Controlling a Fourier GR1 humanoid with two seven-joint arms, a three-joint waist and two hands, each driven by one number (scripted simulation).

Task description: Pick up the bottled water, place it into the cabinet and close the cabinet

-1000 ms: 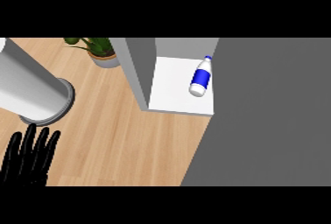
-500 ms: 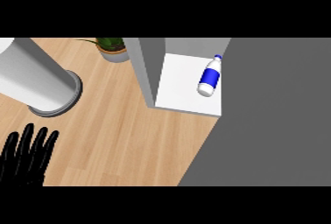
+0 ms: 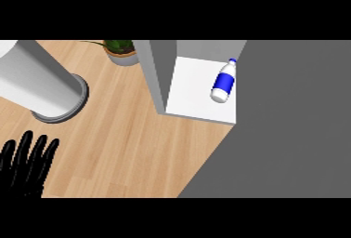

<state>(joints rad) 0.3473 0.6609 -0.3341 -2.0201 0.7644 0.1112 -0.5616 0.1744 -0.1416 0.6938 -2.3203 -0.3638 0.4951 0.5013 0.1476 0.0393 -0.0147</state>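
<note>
The bottled water [image 3: 223,86], white with a blue label and a blue cap, lies on its side on the white floor of the cabinet [image 3: 191,95], cap toward the back. A grey side wall [image 3: 159,69] bounds the cabinet on the left. My left hand [image 3: 26,167] rests open at the lower left, fingers up, far from the bottle. My right hand does not show.
A wide flat grey panel [image 3: 295,121] fills the right side and hides what lies behind it. A tall grey cylinder [image 3: 34,81] stands on a round base at the left. A potted plant [image 3: 122,50] sits at the back. Wooden floor [image 3: 137,148] lies between.
The whole scene has slid to the right and slightly up in the view. The bottle lies the same way on the cabinet floor. My left hand has stayed at the lower left.
</note>
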